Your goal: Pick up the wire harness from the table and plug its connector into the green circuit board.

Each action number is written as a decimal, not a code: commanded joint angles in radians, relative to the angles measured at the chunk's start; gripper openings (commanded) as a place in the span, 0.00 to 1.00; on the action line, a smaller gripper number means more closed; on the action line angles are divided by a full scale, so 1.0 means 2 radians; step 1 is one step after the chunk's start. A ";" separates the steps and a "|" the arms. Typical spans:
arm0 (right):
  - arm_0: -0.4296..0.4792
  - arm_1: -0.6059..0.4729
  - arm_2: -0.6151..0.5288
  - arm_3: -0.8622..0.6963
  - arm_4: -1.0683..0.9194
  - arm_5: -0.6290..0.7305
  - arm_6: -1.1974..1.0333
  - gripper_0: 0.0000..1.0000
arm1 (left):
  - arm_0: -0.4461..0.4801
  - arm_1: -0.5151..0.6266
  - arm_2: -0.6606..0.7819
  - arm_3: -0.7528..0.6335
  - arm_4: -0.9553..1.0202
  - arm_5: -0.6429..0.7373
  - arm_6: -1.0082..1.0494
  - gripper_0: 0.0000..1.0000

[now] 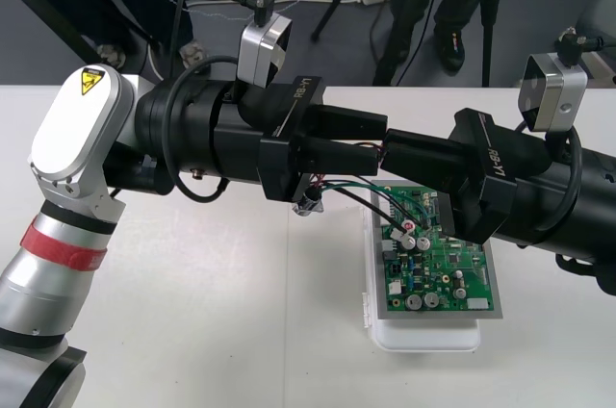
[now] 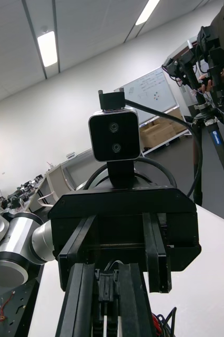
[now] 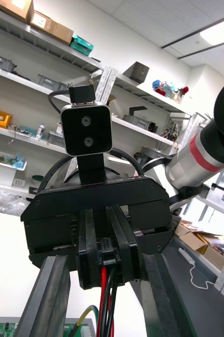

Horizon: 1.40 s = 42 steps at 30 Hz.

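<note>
The green circuit board (image 1: 438, 264) lies on its white base (image 1: 423, 336) at the right of the table. Both grippers meet tip to tip high above the board's far left corner. My right gripper (image 1: 393, 150) is shut on the harness's small black plug (image 3: 108, 258), with red and black wires (image 3: 107, 295) running down from it. My left gripper (image 1: 371, 139) is partly open, and its fingers (image 3: 54, 295) are closing around the same plug. Below the left gripper hangs the round metal socket (image 1: 308, 204). From it, thin wires (image 1: 371, 198) trail toward the board.
The table's far edge runs just behind both arms, with dark floor, cables and tripod legs beyond it. Bare table (image 1: 221, 312) lies left of and in front of the board. The left arm's red-ringed link (image 1: 63, 244) fills the near left corner.
</note>
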 commanded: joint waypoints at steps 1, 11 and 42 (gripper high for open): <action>0.006 0.008 0.005 -0.021 0.000 0.004 0.011 0.00 | -0.024 0.012 -0.013 -0.006 0.006 0.020 -0.002 0.38; 0.008 0.008 0.005 -0.021 0.000 0.004 0.012 0.00 | -0.025 0.017 -0.019 -0.006 0.007 0.019 -0.008 0.00; 0.017 0.001 0.004 -0.021 0.000 0.004 0.015 1.00 | -0.025 0.022 -0.019 -0.005 0.017 0.019 -0.015 0.00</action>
